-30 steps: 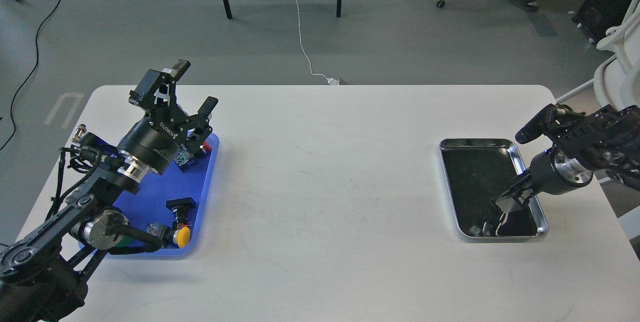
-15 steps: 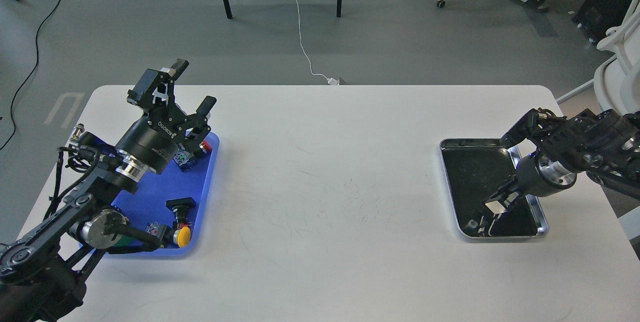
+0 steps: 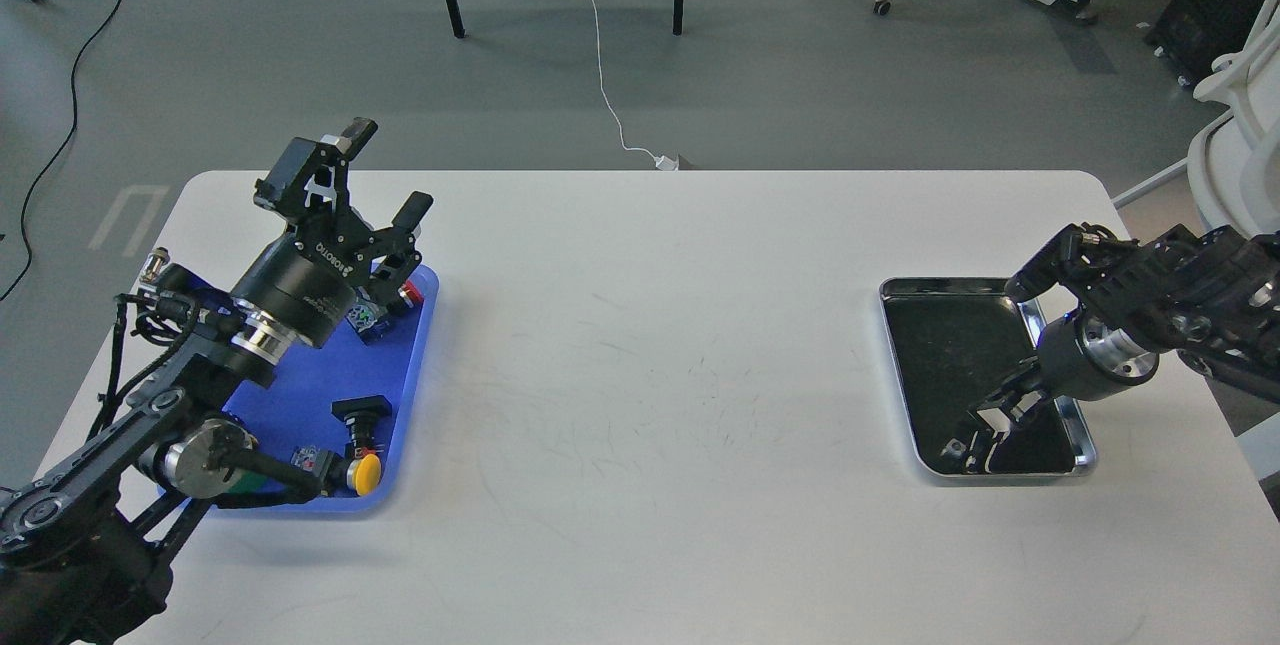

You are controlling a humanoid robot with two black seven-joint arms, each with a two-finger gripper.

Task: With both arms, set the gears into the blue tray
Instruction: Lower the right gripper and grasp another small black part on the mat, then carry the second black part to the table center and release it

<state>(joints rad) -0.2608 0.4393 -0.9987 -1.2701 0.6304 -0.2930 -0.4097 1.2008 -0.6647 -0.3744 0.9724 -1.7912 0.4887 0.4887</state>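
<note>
Blue tray [image 3: 400,395] at your nine o'clock — bright, shallow, rounded corners, holding push-button switches [image 3: 362,470]. Left gripper [image 3: 378,170] above its far edge, fingers apart. At three o'clock, right gripper [image 3: 975,445] low in the silver tray [image 3: 985,282] — grip state unclear; gears undiscernible.

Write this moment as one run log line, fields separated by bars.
left gripper: open, above shallow blue plastic tray | right gripper: inside silver metal tray, state unclear | gears: none discernible

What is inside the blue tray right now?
In the blue tray lie push-button switches: a yellow-capped one, a black one and a red-capped one. The left gripper and its arm cover much of the tray. No gears are visible.
</note>
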